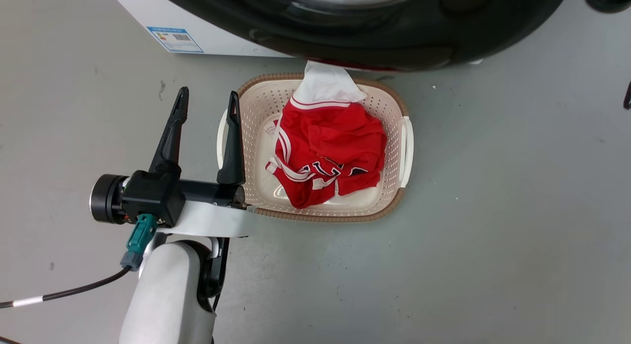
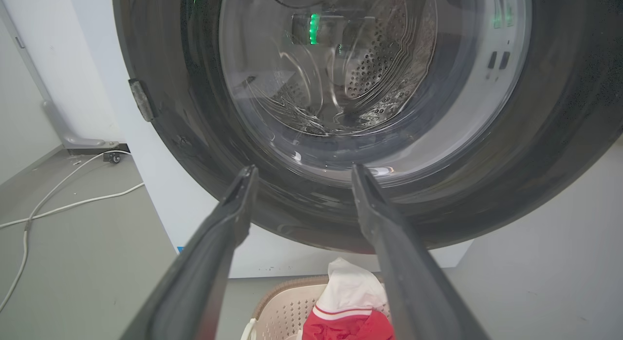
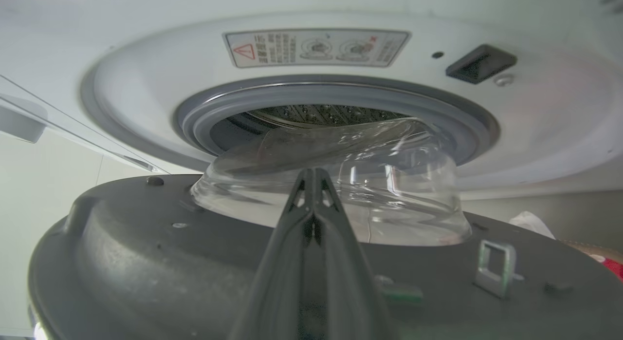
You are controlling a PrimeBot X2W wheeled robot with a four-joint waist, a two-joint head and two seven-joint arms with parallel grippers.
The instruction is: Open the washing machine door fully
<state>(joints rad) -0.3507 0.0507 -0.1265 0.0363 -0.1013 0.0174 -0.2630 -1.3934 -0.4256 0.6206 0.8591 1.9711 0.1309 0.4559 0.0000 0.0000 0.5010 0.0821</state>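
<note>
Here the right gripper had its two fingers pressed together on nothing. It pointed over the inner side of the washing machine door toward the clear glass bowl; whether the tips touched the door I could not tell. The left gripper hung empty with its fingers apart, just beside the laundry basket, facing the door's outer side.

The door stood partly open, swung away from the washing machine. To finish the swing well, I judged that the closed fingers should press on the dark frame rather than the bowl. They should also follow the arc of the hinge and stay off the latch hook, while the left arm kept out of the door's path.

The right wrist view gave the gap, the grey gasket and the drum behind it. The head view gave instead the door overhanging the basket and its red shirt.
</note>
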